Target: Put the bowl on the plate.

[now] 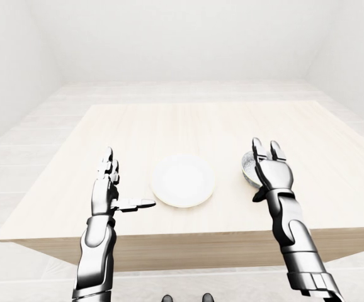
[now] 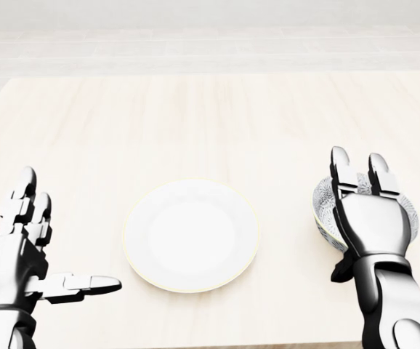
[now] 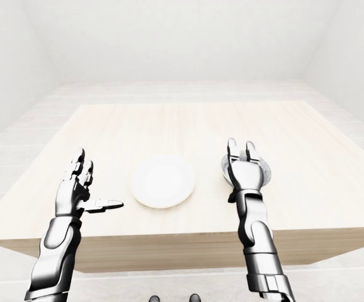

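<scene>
In the head view a white plate [image 2: 192,235] lies flat on the light wooden table [image 2: 195,116], slightly left of centre. To its right stands a patterned grey-white bowl [image 2: 324,209], apart from the plate. My right hand [image 2: 360,180] is held upright directly over the bowl with its fingers [image 2: 341,169] straight and spread, open, hiding the bowl's middle; only the bowl's left and right rims show. Whether the palm touches the bowl I cannot tell. At lower left my left hand [image 2: 50,243] is open, thumb pointing toward the plate, holding nothing.
The table's near edge [image 1: 188,236] runs behind both forearms in the left-eye view. White tiled floor [image 1: 31,145] and plain white walls surround the table. Nothing else lies on the tabletop.
</scene>
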Robot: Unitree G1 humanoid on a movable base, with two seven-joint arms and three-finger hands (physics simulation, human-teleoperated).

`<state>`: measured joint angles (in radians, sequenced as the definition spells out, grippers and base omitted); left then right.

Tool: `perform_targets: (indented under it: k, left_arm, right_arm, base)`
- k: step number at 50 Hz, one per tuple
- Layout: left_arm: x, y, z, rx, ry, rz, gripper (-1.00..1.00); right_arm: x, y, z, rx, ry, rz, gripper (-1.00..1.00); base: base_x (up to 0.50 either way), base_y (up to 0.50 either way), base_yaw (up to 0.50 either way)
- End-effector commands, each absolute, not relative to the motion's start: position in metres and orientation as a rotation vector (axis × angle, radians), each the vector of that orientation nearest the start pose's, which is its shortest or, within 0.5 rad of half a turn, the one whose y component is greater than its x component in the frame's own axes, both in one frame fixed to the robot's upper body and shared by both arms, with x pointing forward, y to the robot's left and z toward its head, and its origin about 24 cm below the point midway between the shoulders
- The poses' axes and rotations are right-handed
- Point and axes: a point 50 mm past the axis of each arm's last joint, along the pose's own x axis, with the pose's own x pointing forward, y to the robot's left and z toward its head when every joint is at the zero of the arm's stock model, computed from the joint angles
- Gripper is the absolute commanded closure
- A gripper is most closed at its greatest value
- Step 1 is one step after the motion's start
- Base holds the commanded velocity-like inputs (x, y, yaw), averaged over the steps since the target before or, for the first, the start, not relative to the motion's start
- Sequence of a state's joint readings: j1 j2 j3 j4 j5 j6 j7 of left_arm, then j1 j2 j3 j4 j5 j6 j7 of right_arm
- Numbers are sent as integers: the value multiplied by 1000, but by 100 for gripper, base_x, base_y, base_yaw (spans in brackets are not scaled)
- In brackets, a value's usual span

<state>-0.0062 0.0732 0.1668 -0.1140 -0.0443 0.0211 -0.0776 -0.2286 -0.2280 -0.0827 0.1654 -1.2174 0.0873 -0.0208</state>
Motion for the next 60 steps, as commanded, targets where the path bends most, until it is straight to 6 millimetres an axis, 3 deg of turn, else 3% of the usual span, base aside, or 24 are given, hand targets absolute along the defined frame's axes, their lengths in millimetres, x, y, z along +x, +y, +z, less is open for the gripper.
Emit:
perform_targets:
  k: [1,60]
  left_arm:
    - [252,199,71,38,-106,83,-100]
    - [249,197,71,46,-114,70,-100]
  right_arm:
    - [301,-214,63,-1440,71,-162,-100]
    - [303,-231,32,-1493,205,-99,-100]
  base:
    - [0,0,0]
    - [0,0,0]
